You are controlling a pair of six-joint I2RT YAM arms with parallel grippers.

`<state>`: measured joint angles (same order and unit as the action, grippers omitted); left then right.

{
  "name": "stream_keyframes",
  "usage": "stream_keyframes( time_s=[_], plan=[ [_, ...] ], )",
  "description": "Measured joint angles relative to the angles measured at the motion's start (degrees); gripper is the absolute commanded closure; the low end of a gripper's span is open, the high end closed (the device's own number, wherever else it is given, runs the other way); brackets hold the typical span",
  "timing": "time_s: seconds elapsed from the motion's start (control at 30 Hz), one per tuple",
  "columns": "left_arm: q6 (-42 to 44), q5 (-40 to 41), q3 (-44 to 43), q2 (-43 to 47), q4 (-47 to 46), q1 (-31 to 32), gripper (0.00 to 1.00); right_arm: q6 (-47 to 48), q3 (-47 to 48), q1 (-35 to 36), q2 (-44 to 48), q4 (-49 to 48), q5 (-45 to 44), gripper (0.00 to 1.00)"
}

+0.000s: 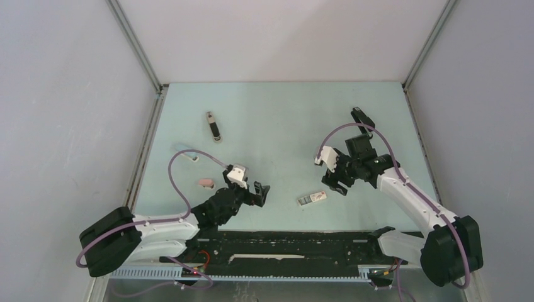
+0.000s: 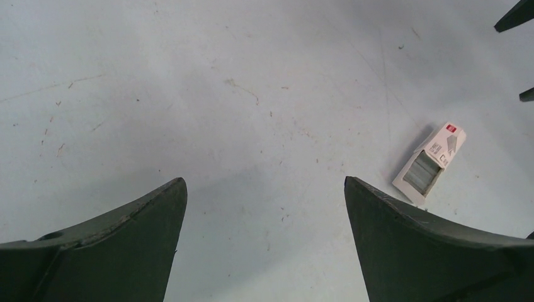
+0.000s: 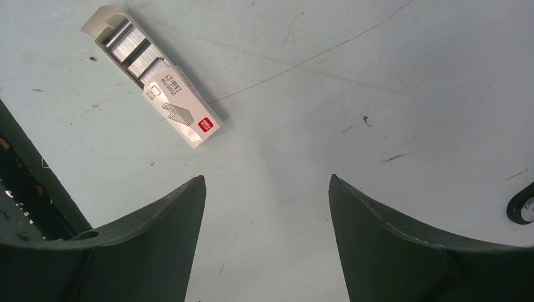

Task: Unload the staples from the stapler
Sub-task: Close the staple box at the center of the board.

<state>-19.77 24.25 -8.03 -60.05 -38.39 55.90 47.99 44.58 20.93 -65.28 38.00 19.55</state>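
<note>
The stapler (image 1: 214, 127), black, lies on the back right part of the pale green table, just behind the right arm. Its staples are hidden from view. My left gripper (image 1: 260, 191) (image 2: 264, 182) hangs open over bare table near the front centre, nothing between its fingers. My right gripper (image 1: 334, 183) (image 3: 267, 179) is open too, empty, over bare table to the right of centre.
A small white box (image 1: 312, 199) (image 2: 429, 163) (image 3: 151, 75), open with grey refill strips inside, lies between the two grippers. A pink scrap (image 1: 206, 183) and a small pale object (image 1: 184, 150) lie left of the left arm. Grey walls close in the table.
</note>
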Motion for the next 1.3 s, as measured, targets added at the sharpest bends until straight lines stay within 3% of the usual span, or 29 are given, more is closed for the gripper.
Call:
stream_keyframes(
  time_s=[0.43,0.8,1.17,1.3],
  plan=[
    [-3.28,-2.12,-0.04,0.44,1.68,0.00,0.00,0.04,0.94,-0.74,-2.34,1.27,-0.20,0.21],
    [-14.97,-0.07,-0.04,2.75,0.57,0.63,0.00,0.04,1.03,-2.19,-3.13,2.05,-0.17,0.21],
    [-31.36,9.75,-13.09,-7.37,16.76,5.57,0.00,-0.17,1.03,-2.21,-3.41,2.03,-0.63,0.22],
    [-37.03,11.76,-13.99,-10.34,19.41,6.69,0.05,-0.72,1.03,-2.21,-4.24,1.97,-1.16,0.24]
  ],
)
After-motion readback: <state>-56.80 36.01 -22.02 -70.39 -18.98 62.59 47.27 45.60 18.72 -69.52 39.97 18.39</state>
